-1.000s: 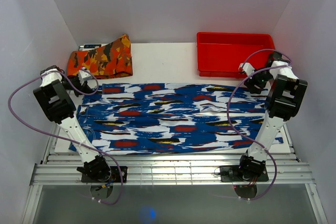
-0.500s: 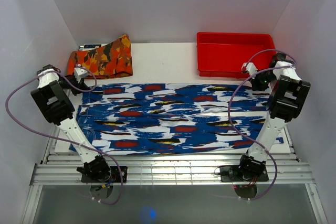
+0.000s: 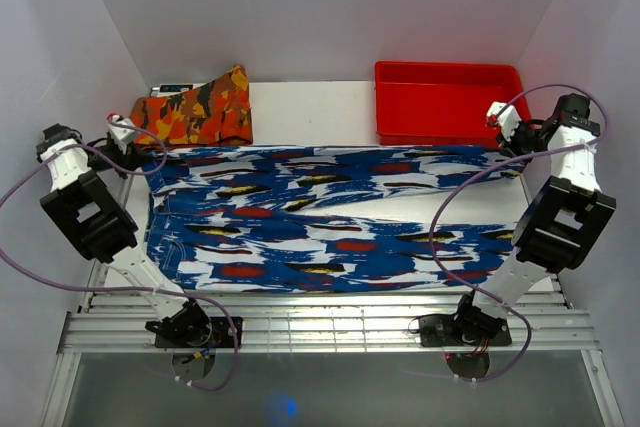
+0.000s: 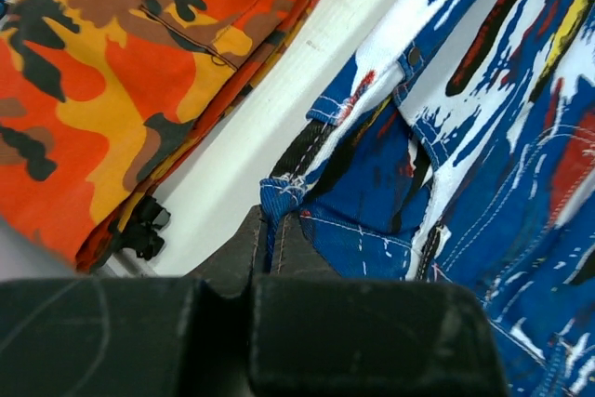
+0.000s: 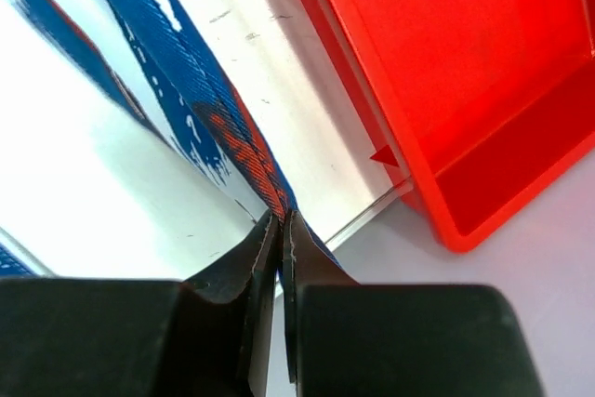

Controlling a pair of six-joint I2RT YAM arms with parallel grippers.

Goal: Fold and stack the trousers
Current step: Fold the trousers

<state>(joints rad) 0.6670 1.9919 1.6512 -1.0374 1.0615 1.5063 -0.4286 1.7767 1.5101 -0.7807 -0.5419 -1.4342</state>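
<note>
The trousers [image 3: 300,237], blue and white with red patches, lie lengthwise across the white table [image 3: 310,112]. Their far edge is pulled taut between both grippers. My left gripper [image 3: 140,152] is shut on the waistband corner at the far left. In the left wrist view a blue seamed corner of the trousers [image 4: 372,174] is pinched at my left gripper [image 4: 267,222]. My right gripper [image 3: 508,145] is shut on the leg hem at the far right. In the right wrist view a thin fold of the trousers [image 5: 186,72] runs into my right gripper [image 5: 281,220].
An orange camouflage garment [image 3: 195,107] lies folded at the back left, close to the left gripper, and fills the left of the left wrist view [image 4: 112,72]. A red bin [image 3: 445,97] stands at the back right, just beyond the right gripper [image 5: 446,62].
The right gripper has shut on the hem. Both arms have swung outward and towards the back, drawing the trousers' far edge taut and baring a strip of table at the middle right.
</note>
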